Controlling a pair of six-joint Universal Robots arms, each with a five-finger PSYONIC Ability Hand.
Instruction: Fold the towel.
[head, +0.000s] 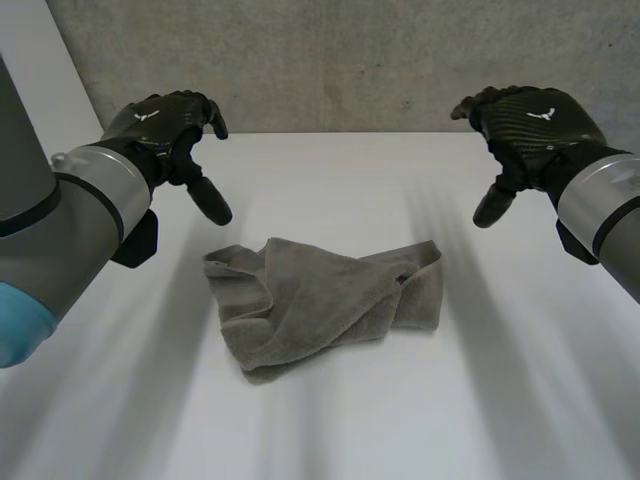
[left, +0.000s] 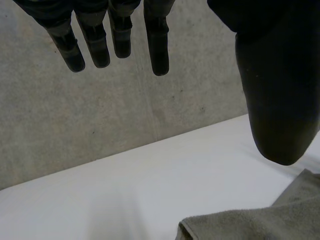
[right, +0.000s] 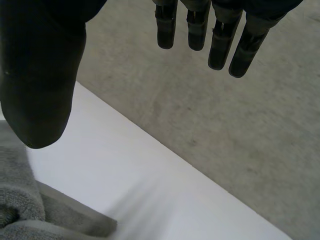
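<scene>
A grey towel (head: 320, 303) lies crumpled in the middle of the white table (head: 330, 175), its edges folded over themselves. My left hand (head: 165, 130) hovers above the table, behind and to the left of the towel, with fingers straight and thumb spread, holding nothing. My right hand (head: 525, 125) hovers behind and to the right of it, likewise open and empty. In the left wrist view the fingers (left: 120, 35) hang straight and a corner of the towel (left: 250, 222) lies below the thumb. In the right wrist view the fingers (right: 220, 40) hang straight, and the towel (right: 30, 210) lies under the thumb.
A grey concrete wall (head: 330, 60) stands right behind the table's far edge. Bare white tabletop surrounds the towel on all sides, with wide room in front of it.
</scene>
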